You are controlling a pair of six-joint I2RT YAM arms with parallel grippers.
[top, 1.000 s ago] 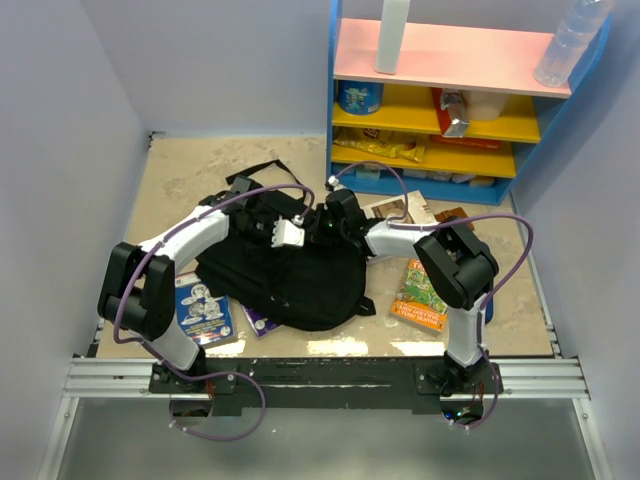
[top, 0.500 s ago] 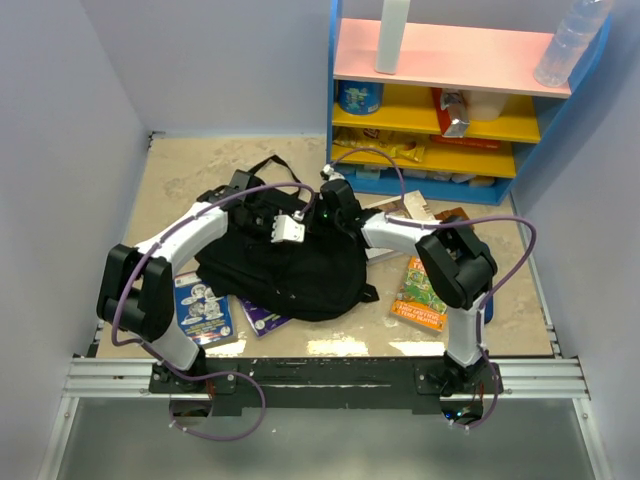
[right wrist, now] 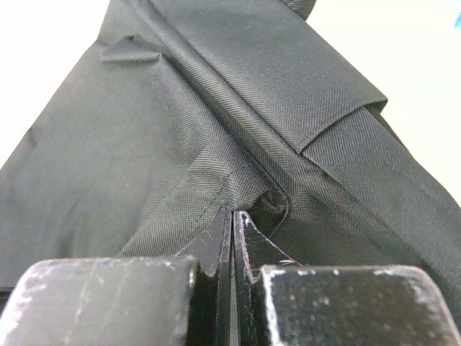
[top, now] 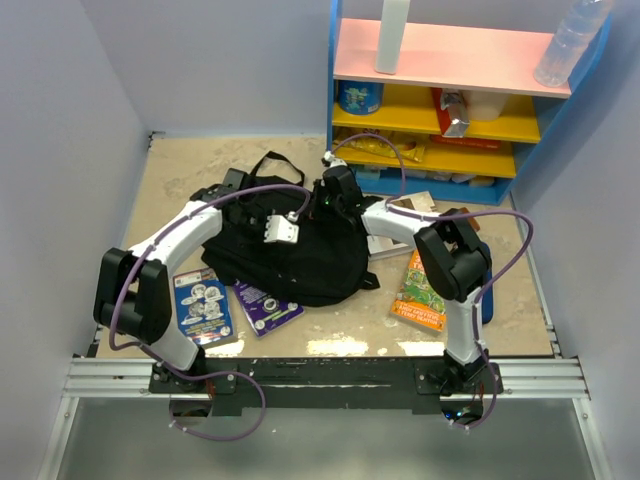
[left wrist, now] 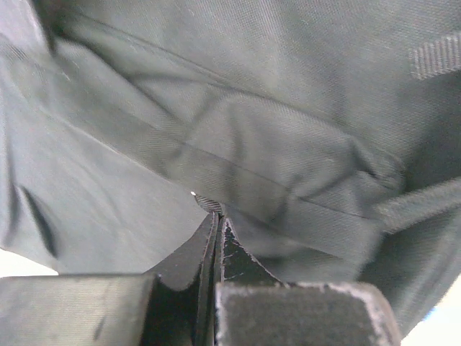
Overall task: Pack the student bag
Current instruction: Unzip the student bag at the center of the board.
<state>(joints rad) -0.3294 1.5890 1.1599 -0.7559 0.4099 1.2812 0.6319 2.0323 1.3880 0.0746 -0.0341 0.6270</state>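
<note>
**Bag dragged toward the far side, purple book uncovered**

The student bag (top: pixel 300 262) is now lying farther from the arm bases than a second ago. In sliding away it is exposing a purple book (top: pixel 268 303) that was mostly hidden under its near edge. Both wrists are also sitting farther back over the table (top: pixel 190 170) than before.

We are seeing the bag as a soft, all-black heap in the middle of the table, between the two arms. It is slumping unevenly, with one strap looping up at its far edge. Its near edge is lying just beside the purple book and near a blue book (top: pixel 203 305). An orange book (top: pixel 420 293) is resting well to its right, in front of the coloured shelf unit (top: pixel 450 100).

Up close, the cloth (left wrist: pixel 238 130) is showing a fine woven grain, long stitched seams and flat webbing bands crossing it. From the right wrist, the fabric (right wrist: pixel 216 108) is folding into sharp creases with a hemmed flap lying over them.

The left gripper (left wrist: pixel 216 216) is keeping its fingers pressed together, with a thin edge of the bag's fabric caught at the tips. The right gripper (right wrist: pixel 232 214) is likewise pinching tight, with the cloth bunching into a small pucker where the tips meet.
</note>
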